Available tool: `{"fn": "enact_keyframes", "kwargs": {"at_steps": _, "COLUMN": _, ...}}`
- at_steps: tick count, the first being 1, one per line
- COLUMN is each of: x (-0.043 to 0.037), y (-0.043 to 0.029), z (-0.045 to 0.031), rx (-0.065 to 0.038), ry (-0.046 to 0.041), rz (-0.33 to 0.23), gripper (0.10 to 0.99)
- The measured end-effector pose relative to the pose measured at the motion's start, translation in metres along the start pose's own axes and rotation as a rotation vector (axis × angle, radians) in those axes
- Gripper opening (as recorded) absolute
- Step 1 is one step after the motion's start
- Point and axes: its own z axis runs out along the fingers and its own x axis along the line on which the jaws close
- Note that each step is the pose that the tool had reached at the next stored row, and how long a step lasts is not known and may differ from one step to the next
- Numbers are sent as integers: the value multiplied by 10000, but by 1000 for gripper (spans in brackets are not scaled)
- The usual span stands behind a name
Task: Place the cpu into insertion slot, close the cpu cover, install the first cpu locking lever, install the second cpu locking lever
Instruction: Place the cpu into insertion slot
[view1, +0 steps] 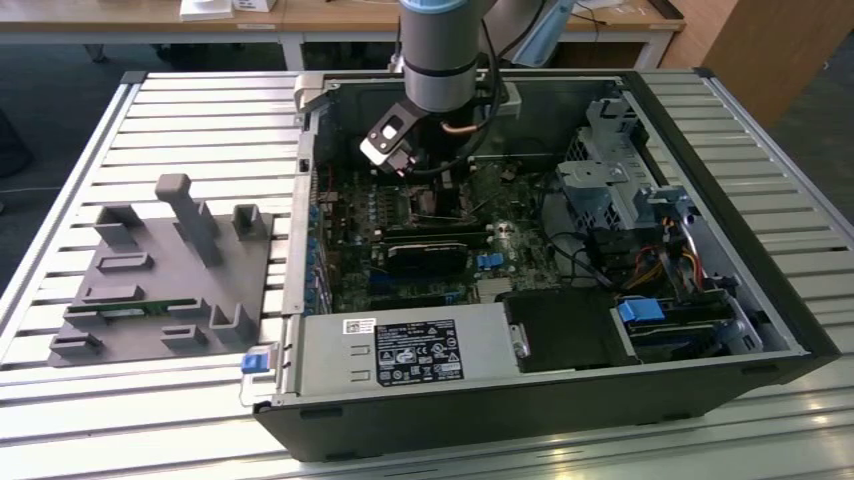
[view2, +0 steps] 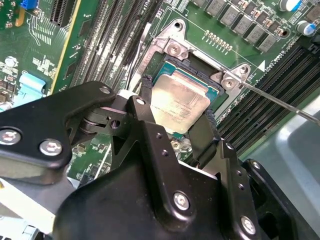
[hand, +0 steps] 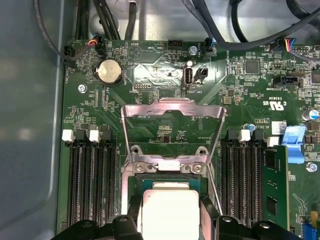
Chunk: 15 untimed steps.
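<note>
While the cpu cover is flipped up and open, the gripper has its two black fingers pinched on opposite edges of the cpu, so it's closed down to about chip width. The chip's silver top faces up and it sits right over the insertion slot, inside the rim. Can't tell if it's fully seated. A thin lever rod sticks out beside the slot.
</note>
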Motion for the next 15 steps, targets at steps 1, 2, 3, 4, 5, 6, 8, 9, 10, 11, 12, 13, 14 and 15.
{"fn": "enact_keyframes", "kwargs": {"at_steps": 1, "x": 1, "y": 0, "z": 4, "rx": -1, "ry": 0, "rz": 0, "gripper": 541}}
{"fn": "enact_keyframes", "kwargs": {"at_steps": 2, "x": 1, "y": -1, "z": 8, "rx": 0, "ry": 0, "rz": 0, "gripper": 541}}
{"fn": "enact_keyframes", "kwargs": {"at_steps": 3, "x": 2, "y": -1, "z": 13, "rx": 0, "ry": -1, "rz": -1, "gripper": 541}}
{"fn": "enact_keyframes", "kwargs": {"at_steps": 4, "x": 3, "y": -1, "z": 18, "rx": 0, "ry": 0, "rz": 0, "gripper": 541}}
{"fn": "enact_keyframes", "kwargs": {"at_steps": 5, "x": 3, "y": -2, "z": 22, "rx": 0, "ry": -1, "rz": 0, "gripper": 541}}
{"fn": "enact_keyframes", "kwargs": {"at_steps": 6, "x": 3, "y": -2, "z": 23, "rx": 1, "ry": -3, "rz": 0, "gripper": 541}}
{"fn": "enact_keyframes", "kwargs": {"at_steps": 8, "x": 3, "y": -2, "z": 23, "rx": 2, "ry": -4, "rz": 0, "gripper": 541}}
{"fn": "enact_keyframes", "kwargs": {"at_steps": 9, "x": 3, "y": -2, "z": 25, "rx": 1, "ry": -2, "rz": 0, "gripper": 541}}
{"fn": "enact_keyframes", "kwargs": {"at_steps": 10, "x": 4, "y": -2, "z": 25, "rx": 1, "ry": -2, "rz": -1, "gripper": 541}}
{"fn": "enact_keyframes", "kwargs": {"at_steps": 11, "x": 4, "y": -2, "z": 26, "rx": 1, "ry": -1, "rz": -1, "gripper": 541}}
{"fn": "enact_keyframes", "kwargs": {"at_steps": 12, "x": 4, "y": -2, "z": 26, "rx": 1, "ry": -1, "rz": 0, "gripper": 541}}
{"fn": "enact_keyframes", "kwargs": {"at_steps": 13, "x": 3, "y": -2, "z": 26, "rx": 1, "ry": -2, "rz": 0, "gripper": 541}}
{"fn": "enact_keyframes", "kwargs": {"at_steps": 14, "x": 4, "y": -2, "z": 27, "rx": 1, "ry": -1, "rz": 0, "gripper": 541}}
{"fn": "enact_keyframes", "kwargs": {"at_steps": 15, "x": 4, "y": -2, "z": 27, "rx": 1, "ry": -1, "rz": 0, "gripper": 541}}
